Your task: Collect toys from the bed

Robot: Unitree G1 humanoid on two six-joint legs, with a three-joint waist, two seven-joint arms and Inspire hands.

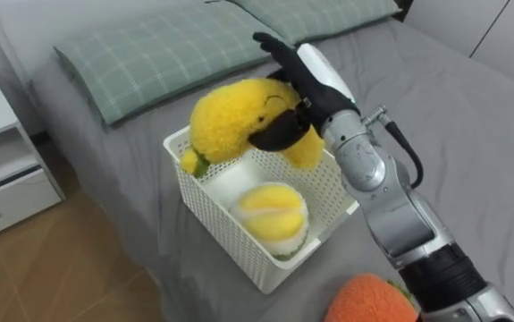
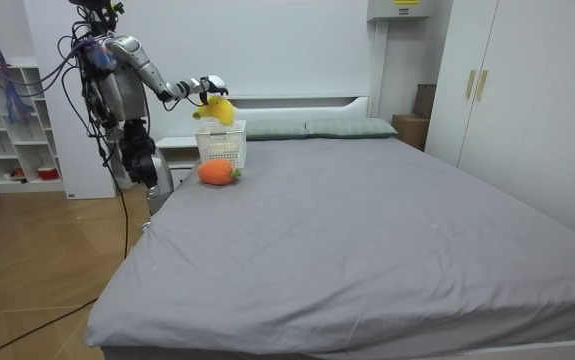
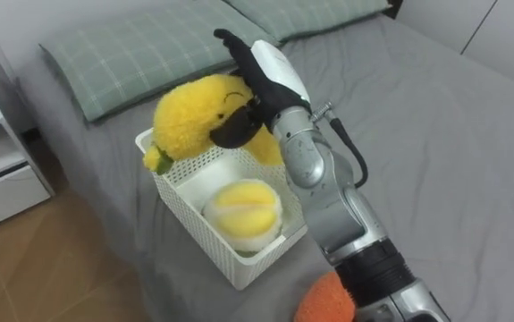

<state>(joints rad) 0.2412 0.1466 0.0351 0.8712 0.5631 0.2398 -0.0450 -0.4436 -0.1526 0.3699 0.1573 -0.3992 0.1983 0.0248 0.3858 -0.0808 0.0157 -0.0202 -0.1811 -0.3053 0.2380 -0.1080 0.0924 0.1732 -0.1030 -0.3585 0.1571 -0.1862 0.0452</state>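
As right robot hand point(image 1: 315, 80) grips plush point(image 1: 230, 116) over basket point(image 1: 212, 210), room view — orange toy point(image 2: 217, 173).

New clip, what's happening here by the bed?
The robot stands beside the grey bed, its right hand gripping a fluffy yellow banana-shaped plush toy over the white perforated plastic basket on the bed. A round yellow-and-white plush toy already lies in the basket. An orange plush toy lies on the bed beside the basket.

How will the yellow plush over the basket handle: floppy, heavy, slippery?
Probably soft and light: the right hand holds the yellow plush from one side, its fuzzy body dented under the thumb. Likely not slippery. Released, it may rest on the basket rim rather than roll.
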